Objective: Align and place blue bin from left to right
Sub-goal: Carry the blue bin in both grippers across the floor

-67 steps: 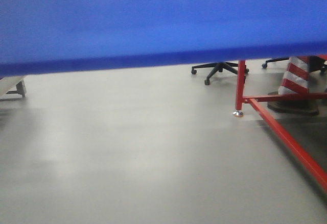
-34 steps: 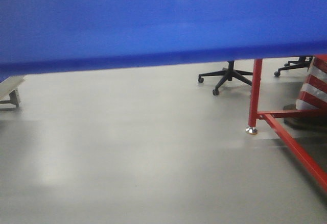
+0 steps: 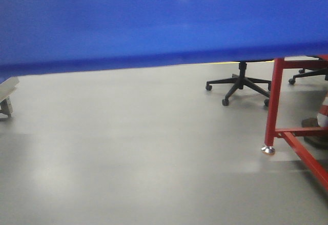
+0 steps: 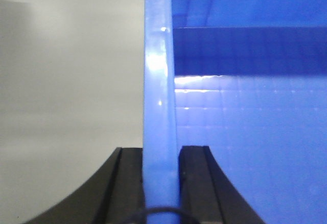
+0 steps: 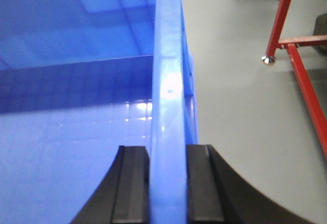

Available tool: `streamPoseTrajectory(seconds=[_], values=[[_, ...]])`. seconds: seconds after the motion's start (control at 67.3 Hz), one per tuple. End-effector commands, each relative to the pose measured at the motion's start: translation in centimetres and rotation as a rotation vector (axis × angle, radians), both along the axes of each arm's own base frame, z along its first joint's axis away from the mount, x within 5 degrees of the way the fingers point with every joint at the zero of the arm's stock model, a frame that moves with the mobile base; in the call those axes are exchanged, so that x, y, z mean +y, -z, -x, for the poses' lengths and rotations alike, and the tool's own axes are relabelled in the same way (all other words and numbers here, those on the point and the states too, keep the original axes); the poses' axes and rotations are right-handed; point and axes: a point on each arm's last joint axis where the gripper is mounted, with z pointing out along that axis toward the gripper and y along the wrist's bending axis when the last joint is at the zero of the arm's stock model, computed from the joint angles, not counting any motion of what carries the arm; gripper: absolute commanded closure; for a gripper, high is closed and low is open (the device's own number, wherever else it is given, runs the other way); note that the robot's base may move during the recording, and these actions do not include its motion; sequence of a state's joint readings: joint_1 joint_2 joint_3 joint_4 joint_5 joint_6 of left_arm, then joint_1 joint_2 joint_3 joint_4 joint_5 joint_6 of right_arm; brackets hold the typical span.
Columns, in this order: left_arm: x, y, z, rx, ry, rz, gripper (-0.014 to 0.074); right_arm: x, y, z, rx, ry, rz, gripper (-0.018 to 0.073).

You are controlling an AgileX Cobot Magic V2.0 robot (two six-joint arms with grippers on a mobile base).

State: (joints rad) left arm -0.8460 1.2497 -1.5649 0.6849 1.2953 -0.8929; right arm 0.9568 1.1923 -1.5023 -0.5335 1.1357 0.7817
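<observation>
The blue bin (image 3: 154, 20) fills the upper part of the front view, its smooth wall held above the grey floor. In the left wrist view my left gripper (image 4: 161, 152) is shut on the bin's left rim (image 4: 159, 81), one black finger on each side of the wall. My right gripper (image 5: 167, 155) is shut on the opposite rim (image 5: 167, 71) in the right wrist view. The bin's gridded inner floor (image 5: 71, 122) shows beside each rim. Neither gripper appears in the front view.
A red metal frame (image 3: 271, 107) with a footed leg stands on the floor at the right. A black office chair base (image 3: 240, 84) sits behind it, and a red-and-white cone (image 3: 323, 117) at the far right edge. A grey ramp-like object (image 3: 6, 94) lies at the left.
The view has moved forward: the red frame, chair base and cone have slid to the right and lower in the picture. Both grippers keep their hold on the bin.
</observation>
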Motion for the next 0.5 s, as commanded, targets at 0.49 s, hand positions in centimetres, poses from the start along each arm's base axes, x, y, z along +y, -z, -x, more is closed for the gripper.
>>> streamPoseTrajectory(seconds=[0.49], values=[[-0.17, -1.04, 0.07, -0.082, 0.041, 0.036, 0.0707, 0.07, -1.37, 0.1, -0.106, -0.045, -0.061, 0.0638]])
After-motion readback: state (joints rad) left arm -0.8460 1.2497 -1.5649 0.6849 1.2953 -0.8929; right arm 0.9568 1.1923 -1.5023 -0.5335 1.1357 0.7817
